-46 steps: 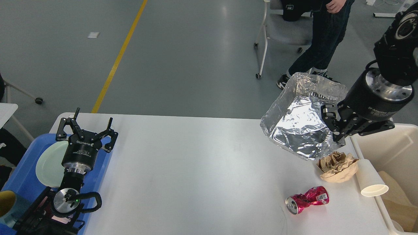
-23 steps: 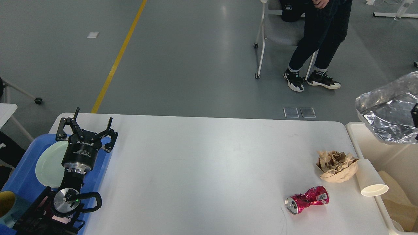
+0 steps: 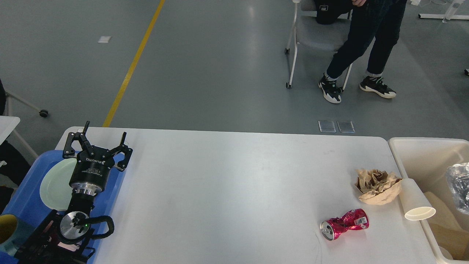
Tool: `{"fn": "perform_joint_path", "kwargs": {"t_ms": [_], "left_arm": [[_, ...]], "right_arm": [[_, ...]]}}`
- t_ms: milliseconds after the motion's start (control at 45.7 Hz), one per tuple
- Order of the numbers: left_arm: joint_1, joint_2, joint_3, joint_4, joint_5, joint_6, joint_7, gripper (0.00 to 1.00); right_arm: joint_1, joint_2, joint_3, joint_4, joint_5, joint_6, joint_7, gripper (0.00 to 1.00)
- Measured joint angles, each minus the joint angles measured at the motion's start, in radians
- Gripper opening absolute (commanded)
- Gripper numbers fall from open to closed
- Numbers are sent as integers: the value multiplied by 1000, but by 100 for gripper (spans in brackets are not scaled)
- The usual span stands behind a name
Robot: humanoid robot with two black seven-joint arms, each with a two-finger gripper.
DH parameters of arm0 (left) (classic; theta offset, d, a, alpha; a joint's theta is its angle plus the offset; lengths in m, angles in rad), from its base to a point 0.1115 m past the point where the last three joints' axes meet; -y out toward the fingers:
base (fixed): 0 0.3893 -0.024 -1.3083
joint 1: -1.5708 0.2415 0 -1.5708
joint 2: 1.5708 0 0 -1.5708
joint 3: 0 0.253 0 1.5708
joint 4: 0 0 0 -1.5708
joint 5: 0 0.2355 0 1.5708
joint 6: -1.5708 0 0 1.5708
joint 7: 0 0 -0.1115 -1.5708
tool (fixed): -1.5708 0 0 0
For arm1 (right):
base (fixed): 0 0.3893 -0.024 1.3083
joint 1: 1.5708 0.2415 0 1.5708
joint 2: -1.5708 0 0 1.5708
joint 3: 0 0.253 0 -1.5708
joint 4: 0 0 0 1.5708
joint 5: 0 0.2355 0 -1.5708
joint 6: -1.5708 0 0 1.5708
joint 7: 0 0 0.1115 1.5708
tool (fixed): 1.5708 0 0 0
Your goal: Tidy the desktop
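Note:
The white desktop (image 3: pixel 227 183) holds a crumpled brown paper (image 3: pixel 377 185), a crushed red can (image 3: pixel 344 224) and a white paper cup (image 3: pixel 416 201) lying on its side, all near the right edge. A crumpled silver foil container (image 3: pixel 458 187) shows at the right frame edge inside the cream bin (image 3: pixel 421 145). My left gripper (image 3: pixel 97 148) is open and empty, above the blue tray (image 3: pixel 22 201) at the desktop's left end. My right gripper is out of view.
A pale green plate (image 3: pixel 55 183) lies in the blue tray, and a yellow-lined cup (image 3: pixel 7 229) stands at its near end. A person (image 3: pixel 362 47) and a wheeled chair (image 3: pixel 315 33) are on the floor beyond the table.
My right arm carried the foil container rightward off the desktop and over the bin, then left the view. The foil is now being lowered into the bin. The left arm has not moved.

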Motion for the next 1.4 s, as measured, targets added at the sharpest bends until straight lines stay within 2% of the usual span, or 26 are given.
{"fn": "perform_joint_path", "kwargs": {"t_ms": [88,197,460,1160,1182,1226,1292,1335,1357,1401], "left_arm": [[0,0,0,0,0,0,0,96],[0,0,0,0,0,0,0,96],[0,0,0,0,0,0,0,96],[0,0,0,0,0,0,0,96],[0,0,0,0,0,0,0,96],[0,0,0,0,0,0,0,96],[0,0,0,0,0,0,0,96],[0,0,0,0,0,0,0,96],[0,0,0,0,0,0,0,96],[0,0,0,0,0,0,0,96]], "right_arm": [[-117,91,35,-139,0,-19,6,0],[-172,139,47,-186,1,-47,9,0],[-222,192,52,-193,2,-88,8,0],[-236,249,52,-190,2,-91,8,0],[-236,251,52,-190,2,-91,8,4],[-238,255,51,-190,2,-91,8,25],[-239,258,50,-190,2,-94,8,66],[-239,259,48,-190,2,-100,8,89],[-239,259,46,-191,2,-106,8,97],[-239,259,45,-193,2,-119,8,100]]}}
